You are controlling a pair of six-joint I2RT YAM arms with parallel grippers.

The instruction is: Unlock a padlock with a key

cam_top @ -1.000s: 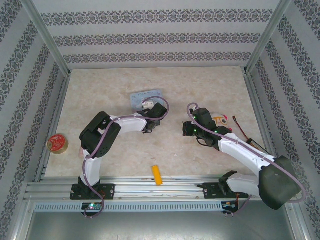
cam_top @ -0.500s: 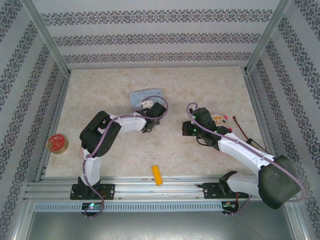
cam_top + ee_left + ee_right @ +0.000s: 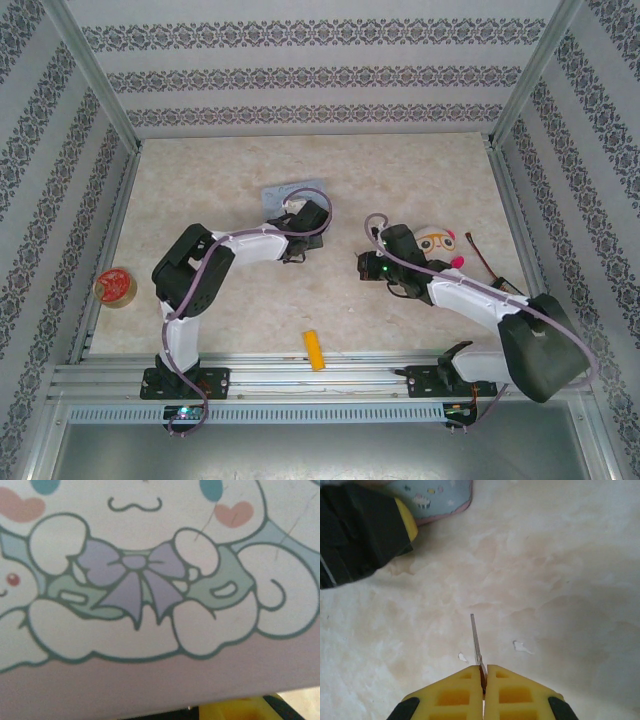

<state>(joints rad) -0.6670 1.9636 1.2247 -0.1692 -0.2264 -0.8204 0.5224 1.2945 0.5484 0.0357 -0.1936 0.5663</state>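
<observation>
- Patterned walls box in a pale marbled table; both arms reach toward its middle.
- Right end effector: pressed fully shut on the key. The head is buried between the yellow pads and the thin blade sticks straight out ahead, over bare table.
- Left end effector: ahead and to the left of the blade, just beside the tin. Its own wrist view has the tin's cartoon lid right against the lens, with a scrap of yellow finger at the lower edge. Its jaws are partly open and most likely hold something; what, I cannot tell.
- Where the padlock sits I cannot tell.
- Step, as I judge it: carrying the key across toward the lock. Nothing suggests insertion has begun.
- Doing it well:
  - Clamp hard on the head, since so little metal is gripped that a nudge could twist the blade off line.
  - Find the keyhole before closing in, then line the blade up with it in both angle and height.
  - Travel along the blade's own axis, slowly, and stop on any sideways push rather than forcing it.
  - The lock body needs bracing by the left arm, or it will slide away from the tip.
  - Turn only once the blade is fully seated.
- The cylinder lies near the front edge, well apart from all this.
</observation>
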